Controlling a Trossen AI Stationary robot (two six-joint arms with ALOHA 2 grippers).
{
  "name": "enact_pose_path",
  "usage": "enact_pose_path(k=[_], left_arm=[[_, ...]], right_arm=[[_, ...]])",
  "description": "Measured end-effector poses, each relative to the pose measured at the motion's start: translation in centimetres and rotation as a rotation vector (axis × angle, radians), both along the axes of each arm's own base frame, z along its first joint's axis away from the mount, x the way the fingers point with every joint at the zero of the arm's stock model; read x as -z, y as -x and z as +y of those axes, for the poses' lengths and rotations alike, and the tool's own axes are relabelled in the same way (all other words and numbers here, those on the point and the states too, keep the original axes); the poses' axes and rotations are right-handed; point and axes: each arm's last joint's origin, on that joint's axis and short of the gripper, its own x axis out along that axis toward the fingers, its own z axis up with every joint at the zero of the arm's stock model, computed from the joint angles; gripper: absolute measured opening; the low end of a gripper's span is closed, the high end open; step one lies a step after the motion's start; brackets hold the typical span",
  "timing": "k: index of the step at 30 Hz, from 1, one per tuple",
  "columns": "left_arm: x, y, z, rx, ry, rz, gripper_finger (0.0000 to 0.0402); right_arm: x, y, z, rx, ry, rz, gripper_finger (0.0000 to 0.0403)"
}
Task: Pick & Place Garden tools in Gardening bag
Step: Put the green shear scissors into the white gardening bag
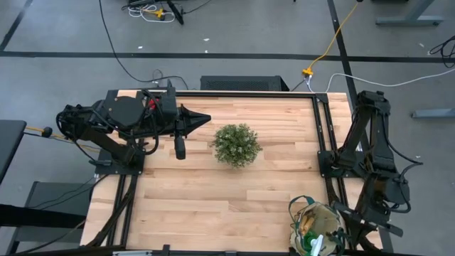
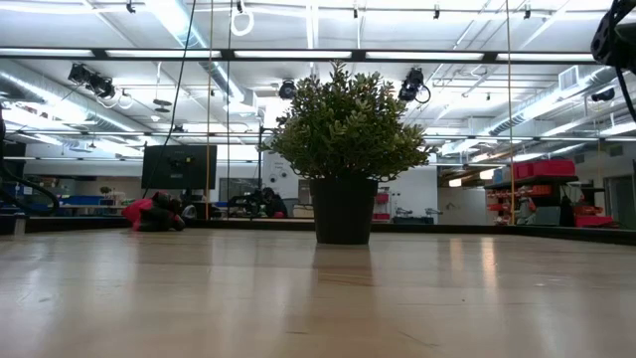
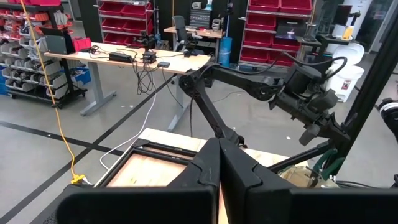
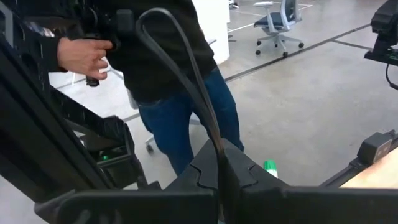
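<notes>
My left gripper [image 1: 206, 117] is clenched with nothing in it, fingers pressed tip to tip in the left wrist view [image 3: 219, 163], and it hovers above the wood table [image 1: 213, 192] near the far edge. The potted bushy plant [image 1: 237, 144] stands just beside that gripper, a bit toward the near side of the tabletop and apart from it; the low view shows it upright in a dark pot [image 2: 344, 210]. My right gripper [image 4: 219, 168] is also closed, but on a dark strap that loops up from between its fingers, over the table's near right corner on the folded right arm [image 1: 373, 153]. The gardening bag [image 1: 318, 227], beige with green trim, sits at the near right corner of the table, just beside the right arm and well apart from the left gripper. Green and white items show inside its mouth; I can't tell which tools they are. Beyond the right gripper a person [image 4: 165, 68] in jeans stands on the floor, a hand [image 4: 81, 56] holding something dark.
</notes>
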Motion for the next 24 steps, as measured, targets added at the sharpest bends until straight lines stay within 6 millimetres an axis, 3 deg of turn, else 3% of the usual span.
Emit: enact_pose_path(k=[18,24], left_arm=[[0.0,0.0,0.0,0.0,0.0,0.0,0.001],[0.0,0.0,0.0,0.0,-0.001,0.0,0.0005]], right_arm=[[0.41,-0.05,0.16,-0.003,0.042,-0.013,0.0],[0.54,-0.06,0.12,0.017,0.032,0.049,0.0025]])
